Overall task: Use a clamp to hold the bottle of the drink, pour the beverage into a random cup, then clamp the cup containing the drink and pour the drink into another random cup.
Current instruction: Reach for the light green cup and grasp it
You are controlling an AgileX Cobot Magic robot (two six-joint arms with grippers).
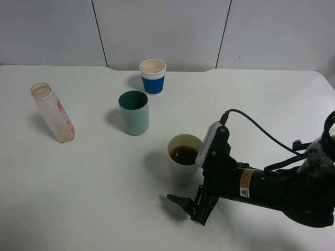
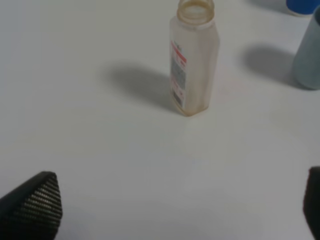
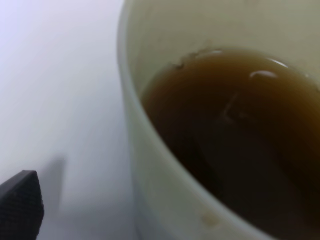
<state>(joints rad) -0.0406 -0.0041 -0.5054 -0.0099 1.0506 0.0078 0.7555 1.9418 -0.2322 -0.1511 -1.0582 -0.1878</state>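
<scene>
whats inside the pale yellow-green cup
The pale yellow-green cup holds brown tea-like liquid, with its level below the rim. The liquid is dark, so the cup's bottom cannot be seen.

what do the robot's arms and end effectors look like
The right arm is glossy black and rounded. It carries a pale grey camera block, a thin black cable looping off it, and an orange-and-white warning sticker. Its fingers are black and tapered. The left end effector has black pads with a fine cross-hatch texture. The rest of the left arm is out of view.
</scene>
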